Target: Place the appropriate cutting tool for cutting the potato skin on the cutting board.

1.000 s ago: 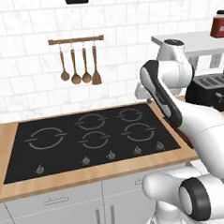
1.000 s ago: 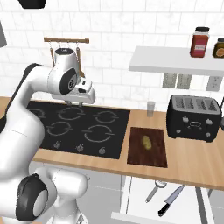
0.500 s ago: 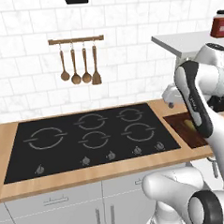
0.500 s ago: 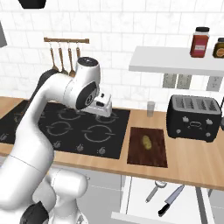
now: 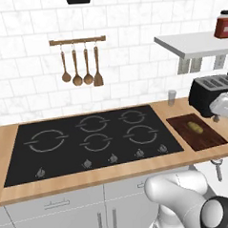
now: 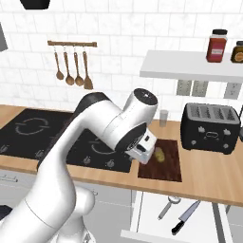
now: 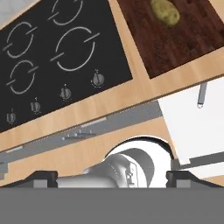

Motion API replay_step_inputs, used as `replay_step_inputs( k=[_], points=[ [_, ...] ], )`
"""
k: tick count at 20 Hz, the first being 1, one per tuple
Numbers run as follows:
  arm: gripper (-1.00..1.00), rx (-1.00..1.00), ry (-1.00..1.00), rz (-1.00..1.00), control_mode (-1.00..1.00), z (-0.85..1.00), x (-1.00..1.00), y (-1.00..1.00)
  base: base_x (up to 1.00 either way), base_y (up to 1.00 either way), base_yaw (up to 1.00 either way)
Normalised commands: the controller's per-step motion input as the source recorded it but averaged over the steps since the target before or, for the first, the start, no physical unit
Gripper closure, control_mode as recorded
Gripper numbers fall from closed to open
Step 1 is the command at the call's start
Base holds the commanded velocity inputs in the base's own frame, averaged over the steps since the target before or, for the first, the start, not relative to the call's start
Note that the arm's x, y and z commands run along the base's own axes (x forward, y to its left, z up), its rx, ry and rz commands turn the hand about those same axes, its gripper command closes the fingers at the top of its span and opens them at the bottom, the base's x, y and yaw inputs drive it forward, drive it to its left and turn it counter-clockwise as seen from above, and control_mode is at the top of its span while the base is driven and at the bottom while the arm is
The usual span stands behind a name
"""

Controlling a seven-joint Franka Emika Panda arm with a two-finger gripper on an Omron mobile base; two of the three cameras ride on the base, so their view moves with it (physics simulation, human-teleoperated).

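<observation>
The small tan potato (image 6: 160, 154) lies on the dark reddish-brown cutting board (image 6: 167, 166), right of the cooktop. The hand view looks down on the potato (image 7: 165, 12) and the cutting board (image 7: 183, 41). Below the counter an open white drawer (image 6: 152, 216) holds a metal peeler (image 6: 167, 208) and a black-handled knife (image 6: 186, 218). My gripper (image 6: 144, 153) hovers above the board's near-left corner and the counter's front edge. In the hand view the gripper (image 7: 111, 177) stands open, its fingertips (image 7: 43, 176) wide apart with nothing between them. One end of the peeler (image 7: 201, 94) shows in the drawer (image 7: 190, 127).
The black cooktop (image 5: 91, 139) takes up the counter's left and middle. A black toaster (image 6: 211, 127) stands right of the board, with a glass (image 6: 163, 117) behind it. Wooden spoons (image 5: 79, 65) hang on the wall. Jars (image 6: 217, 45) sit on the shelf above.
The arm has swung right from over the cooktop to the cutting board's front edge, and the hand now points down. The potato, board and drawer have not moved.
</observation>
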Motion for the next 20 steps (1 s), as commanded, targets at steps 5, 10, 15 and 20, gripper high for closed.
replay_step_inputs(
  k=[5,10,15,20],
  points=[
    [-1.0,0.0,0.04,-0.08,-1.0,-0.79,-0.17,-0.91,0.0,0.0,0.0],
    [-1.0,0.0,0.01,0.0,-1.0,-0.76,-0.06,-0.8,0.0,0.0,0.0],
    [-1.0,0.0,0.09,0.0,-1.0,-0.7,0.0,-0.26,0.0,0.0,0.0],
    [-1.0,0.02,0.11,0.0,-1.0,-0.75,0.0,-0.29,0.0,0.0,0.0]
  ],
)
